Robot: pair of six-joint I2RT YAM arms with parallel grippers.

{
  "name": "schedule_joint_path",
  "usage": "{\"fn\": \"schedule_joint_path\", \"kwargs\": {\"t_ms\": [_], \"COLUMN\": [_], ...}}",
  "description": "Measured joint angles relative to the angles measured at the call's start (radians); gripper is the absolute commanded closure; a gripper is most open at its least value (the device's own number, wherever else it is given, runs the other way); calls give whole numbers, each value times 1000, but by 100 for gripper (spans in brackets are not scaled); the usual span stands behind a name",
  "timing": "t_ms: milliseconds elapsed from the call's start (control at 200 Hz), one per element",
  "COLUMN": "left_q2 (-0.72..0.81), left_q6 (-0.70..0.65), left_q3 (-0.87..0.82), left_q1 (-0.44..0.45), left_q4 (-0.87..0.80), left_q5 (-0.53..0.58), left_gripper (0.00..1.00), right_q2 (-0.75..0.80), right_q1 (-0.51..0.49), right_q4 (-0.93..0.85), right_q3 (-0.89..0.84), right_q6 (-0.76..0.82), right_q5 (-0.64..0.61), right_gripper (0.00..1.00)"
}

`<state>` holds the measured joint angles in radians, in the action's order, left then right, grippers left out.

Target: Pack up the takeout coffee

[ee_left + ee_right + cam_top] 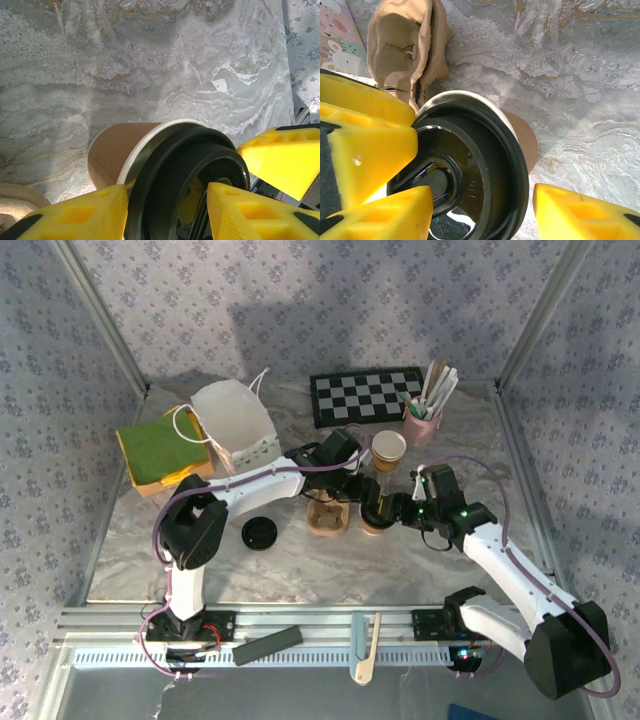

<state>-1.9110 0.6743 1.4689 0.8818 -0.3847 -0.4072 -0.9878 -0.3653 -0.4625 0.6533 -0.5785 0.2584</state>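
Note:
The takeout coffee (374, 523) stands upright on the table, a tan paper cup (112, 150) with a white rim and a black lid (190, 170). My left gripper (352, 475) reaches in from the far left. Its yellow fingers (75, 215) stand apart just above the lid, one at the rim and one over its top, so the left gripper (167, 200) is open. My right gripper (390, 508) comes from the right. In the right wrist view the right gripper (480, 192) is open around the lid (470, 165), with a gap at its right finger.
The brown pulp tray (328, 518) sits just left of the cup. A second, lidless cup (388, 450), a pink cup of stirrers (422, 425) and a checkerboard (365, 395) stand behind. A loose black lid (259, 533), a white bag (235, 425) and a green cloth (165, 445) lie to the left.

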Motion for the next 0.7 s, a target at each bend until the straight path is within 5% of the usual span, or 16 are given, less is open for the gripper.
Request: {"fn": "schedule_joint_path", "kwargs": {"t_ms": [285,560,700], "left_q2": [2,6,6], "left_q6": [0,0,0], "left_q3": [-2,-6,-6], "left_q1": [0,-10,-12], "left_q4": [0,-1,-2], "left_q5": [0,0,0], "left_gripper": [52,51,51], "right_q2": [0,28,58], "right_q1": [1,1,-2], "right_q4": [-8,-38,-51], "right_q3": [0,0,0], "right_q6": [-2,-10,-19], "right_q5": [0,0,1], "right_gripper": [46,39,47]}}
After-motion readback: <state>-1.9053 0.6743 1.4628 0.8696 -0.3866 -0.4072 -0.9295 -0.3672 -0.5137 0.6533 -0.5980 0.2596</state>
